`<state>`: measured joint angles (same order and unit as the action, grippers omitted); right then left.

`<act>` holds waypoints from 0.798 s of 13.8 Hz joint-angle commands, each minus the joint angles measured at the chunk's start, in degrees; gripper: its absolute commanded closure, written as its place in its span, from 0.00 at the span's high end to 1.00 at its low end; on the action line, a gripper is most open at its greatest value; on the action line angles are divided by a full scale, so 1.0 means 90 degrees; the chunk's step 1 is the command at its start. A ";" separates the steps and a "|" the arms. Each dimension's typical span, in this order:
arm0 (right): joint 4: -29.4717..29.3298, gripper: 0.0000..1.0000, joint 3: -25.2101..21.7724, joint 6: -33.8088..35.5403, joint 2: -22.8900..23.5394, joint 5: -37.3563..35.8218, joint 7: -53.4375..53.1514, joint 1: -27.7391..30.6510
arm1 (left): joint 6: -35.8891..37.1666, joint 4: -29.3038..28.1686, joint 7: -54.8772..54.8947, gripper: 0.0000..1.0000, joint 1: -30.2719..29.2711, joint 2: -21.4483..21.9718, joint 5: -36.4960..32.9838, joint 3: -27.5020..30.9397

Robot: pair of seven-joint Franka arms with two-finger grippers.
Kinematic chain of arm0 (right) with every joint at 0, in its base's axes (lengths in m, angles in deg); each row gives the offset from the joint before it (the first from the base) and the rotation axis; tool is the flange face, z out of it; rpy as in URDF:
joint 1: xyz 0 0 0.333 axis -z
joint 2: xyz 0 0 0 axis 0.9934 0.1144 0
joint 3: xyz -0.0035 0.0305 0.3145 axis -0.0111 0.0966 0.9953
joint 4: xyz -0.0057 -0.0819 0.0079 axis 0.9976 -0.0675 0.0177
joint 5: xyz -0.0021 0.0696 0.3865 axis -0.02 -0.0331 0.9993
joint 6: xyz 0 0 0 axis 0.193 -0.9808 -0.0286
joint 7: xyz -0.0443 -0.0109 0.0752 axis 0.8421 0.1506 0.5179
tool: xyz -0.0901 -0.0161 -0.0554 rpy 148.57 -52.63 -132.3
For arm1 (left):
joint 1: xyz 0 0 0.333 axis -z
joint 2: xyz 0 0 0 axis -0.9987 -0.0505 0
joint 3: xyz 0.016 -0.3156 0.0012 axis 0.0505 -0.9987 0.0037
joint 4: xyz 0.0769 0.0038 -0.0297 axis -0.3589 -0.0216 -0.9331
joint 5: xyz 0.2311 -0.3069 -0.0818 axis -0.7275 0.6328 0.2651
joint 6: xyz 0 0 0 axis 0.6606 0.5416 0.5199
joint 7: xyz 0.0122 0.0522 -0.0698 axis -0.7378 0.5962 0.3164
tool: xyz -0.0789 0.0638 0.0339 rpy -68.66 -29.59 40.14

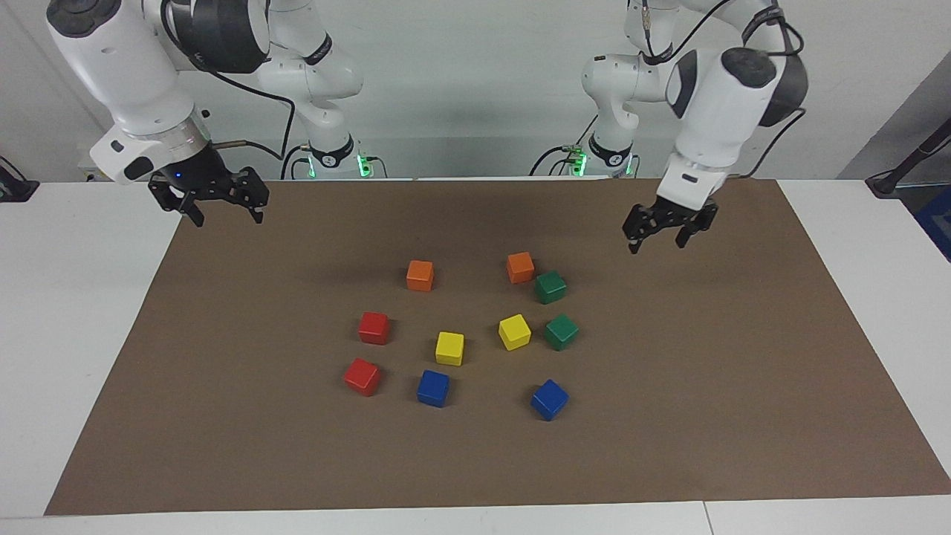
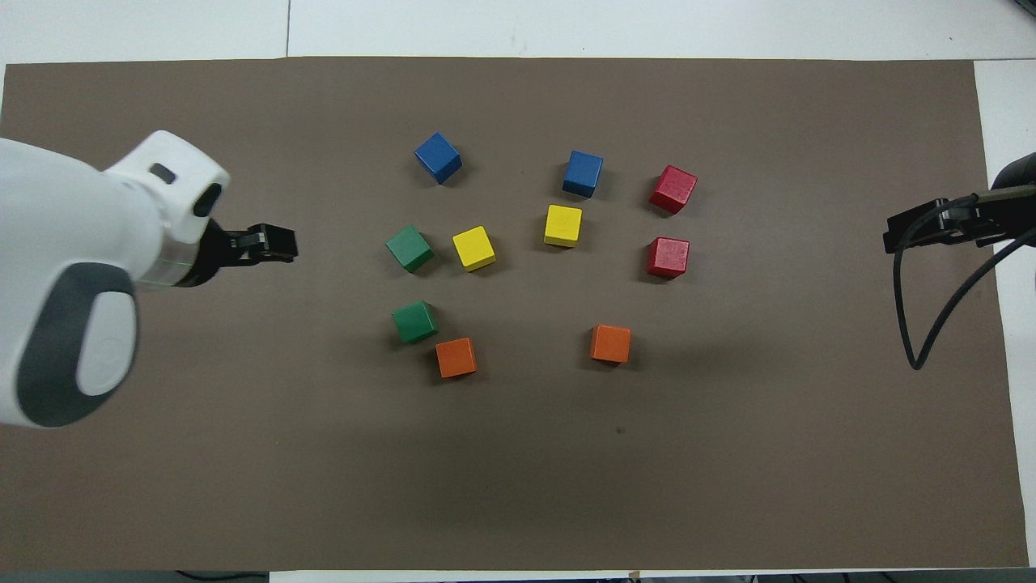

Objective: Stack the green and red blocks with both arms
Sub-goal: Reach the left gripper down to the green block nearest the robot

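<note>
- The left gripper (image 1: 656, 241) hangs in the air over the brown mat (image 1: 743, 371), at the left arm's end of the worktop (image 1: 854, 245). Its fingers are apart and hold nothing.
- The right gripper (image 1: 223, 215) hangs over the mat's edge at the right arm's end. Its fingers are apart too, with nothing between them.
- Two green blocks sit on the mat toward the left arm's end. One green block (image 1: 550, 287) is nearer to the robots. The other green block (image 1: 562, 331) is a bit farther out.
- Two red blocks sit toward the right arm's end. One red block (image 1: 374, 328) is nearer to the robots. The other red block (image 1: 362, 376) is just a little farther out.
- No block is on top of another one. All lie flat on the mat.
- An orange block (image 1: 521, 267) sits right beside the nearer green block, almost touching its corner.
- A yellow block (image 1: 514, 331) sits close beside the farther green block, on its inner side.
- A second yellow block (image 1: 449, 348) lies in the middle, between the reds and the greens.
- A second orange block (image 1: 420, 275) sits alone, nearer to the robots than the red blocks.
- A blue block (image 1: 433, 388) is beside the farther red block. Another blue block (image 1: 550, 399) lies farther out than the green ones.
- A black cable (image 2: 931, 300) loops down by the right gripper.
</note>
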<state>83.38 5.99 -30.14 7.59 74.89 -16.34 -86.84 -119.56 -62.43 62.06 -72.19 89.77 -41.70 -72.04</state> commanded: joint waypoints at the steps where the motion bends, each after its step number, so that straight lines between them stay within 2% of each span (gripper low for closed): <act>1: 0.0122 1.00 0.0099 -0.0050 -0.0116 0.0133 -0.0101 0.0027 | -0.0686 0.0015 -0.1095 1.00 0.0607 -0.0641 -0.0100 0.0091; 4: 0.0113 1.00 0.0080 -0.0050 -0.0213 0.0133 -0.0121 0.0056 | -0.1114 -0.0149 -0.1612 1.00 0.1067 -0.1149 -0.0110 0.0111; 8: 0.0152 1.00 0.0099 0.0124 -0.0253 0.0133 -0.0092 0.0008 | -0.1302 -0.0570 -0.1624 1.00 0.1107 -0.1101 -0.0120 0.0101; 11: 0.0132 1.00 0.0109 0.0155 -0.0253 0.0133 -0.0043 -0.0002 | -0.1799 -0.1067 -0.1692 1.00 0.1350 -0.1111 -0.0120 0.0111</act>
<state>83.41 6.65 -29.19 6.52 74.90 -16.34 -87.01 -132.00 -67.40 48.67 -62.31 78.31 -41.71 -71.92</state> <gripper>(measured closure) 0.000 0.000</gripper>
